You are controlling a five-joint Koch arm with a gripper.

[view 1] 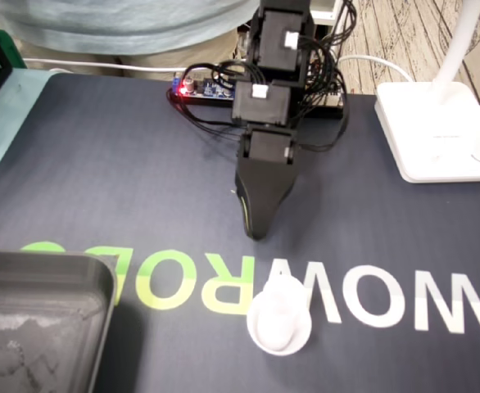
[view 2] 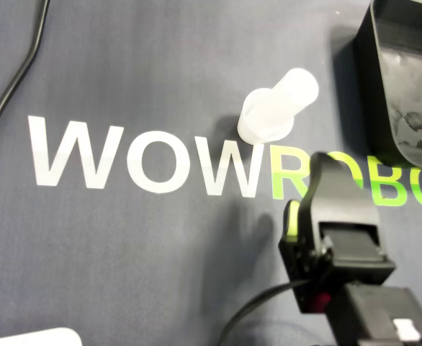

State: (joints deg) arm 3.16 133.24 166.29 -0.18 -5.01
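A small translucent white plastic cup point(view 1: 279, 318) with a wider rim at its base stands on the dark mat point(view 1: 101, 180), on the white letters. The overhead view shows this cup point(view 2: 276, 109) just above the "W". My gripper point(view 1: 256, 232) is black, points down at the mat and hangs behind the cup, clearly apart from it. Its jaws are partly open, with nothing between them. In the overhead view the gripper point(view 2: 325, 164) sits lower right of the cup, a yellow-green strip along its left side.
A black tray point(view 1: 35, 319) lies at the front left; in the overhead view the tray point(view 2: 405, 79) is at the top right. A white lamp base point(view 1: 436, 131) stands at the right. A controller board point(view 1: 199, 88) with cables sits behind the arm. A black cable point(view 2: 16, 79) crosses the mat.
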